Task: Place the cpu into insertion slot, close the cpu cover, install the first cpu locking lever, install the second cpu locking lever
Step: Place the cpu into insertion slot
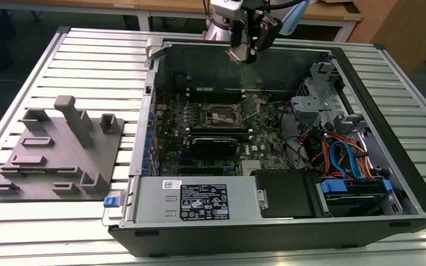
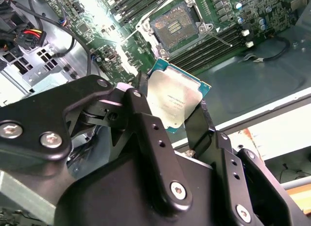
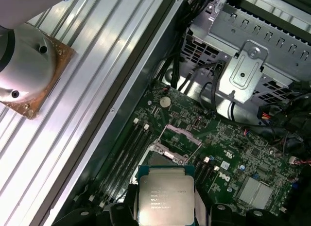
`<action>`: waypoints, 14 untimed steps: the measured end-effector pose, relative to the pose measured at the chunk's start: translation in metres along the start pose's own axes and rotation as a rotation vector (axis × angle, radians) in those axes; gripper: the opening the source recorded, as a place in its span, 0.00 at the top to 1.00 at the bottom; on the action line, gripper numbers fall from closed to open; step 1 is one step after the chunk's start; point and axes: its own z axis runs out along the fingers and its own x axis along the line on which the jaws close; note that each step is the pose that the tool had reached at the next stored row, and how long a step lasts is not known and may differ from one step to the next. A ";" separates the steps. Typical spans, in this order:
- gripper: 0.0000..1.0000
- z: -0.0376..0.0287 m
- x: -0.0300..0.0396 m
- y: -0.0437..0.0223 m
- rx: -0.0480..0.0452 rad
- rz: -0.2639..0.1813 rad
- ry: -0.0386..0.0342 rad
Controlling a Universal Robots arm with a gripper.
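One cpu (image 2: pixel 180 102) in gripper (image 2: pixel 173 95), open insertion slot (image 2: pixel 172 27) beyond

The cpu (image 2: pixel 177 103) has a smooth, dull silver-grey metal top over a green edge — the gripper (image 2: pixel 172 95) is matt black with shiny screw heads. At nine o'clock from the black case (image 1: pixel 272 239), a matt grey plastic fixture (image 1: pixel 57 151) lies on the ribbed metal table (image 1: pixel 87 55).

Exterior view: set high and well back from the slot (image 1: pixel 224 114), facing down on the whole open case (image 1: pixel 287 238). Both wrist views: close above the slot, facing down at it past the held cpu (image 3: pixel 166 196); they share slot, cpu and board (image 3: pixel 233 153).
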 end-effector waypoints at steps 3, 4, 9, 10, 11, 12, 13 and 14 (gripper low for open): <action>0.46 0.0000 0.0000 0.0000 0.0000 0.000 0.0000; 0.46 0.0000 0.0000 0.0000 0.0000 0.000 0.0000; 0.46 0.0000 0.0000 0.0000 0.0000 0.000 0.0000; 0.46 0.0000 0.0000 0.0000 0.0000 0.000 0.0000; 0.46 0.0000 0.0000 0.0000 0.0000 0.001 0.0000; 0.46 0.0000 0.0000 0.0000 -0.0001 0.002 -0.0002; 0.46 0.0000 0.0000 0.0000 -0.0001 0.004 -0.0004; 0.46 0.0000 0.0000 0.0000 -0.0002 0.008 -0.0007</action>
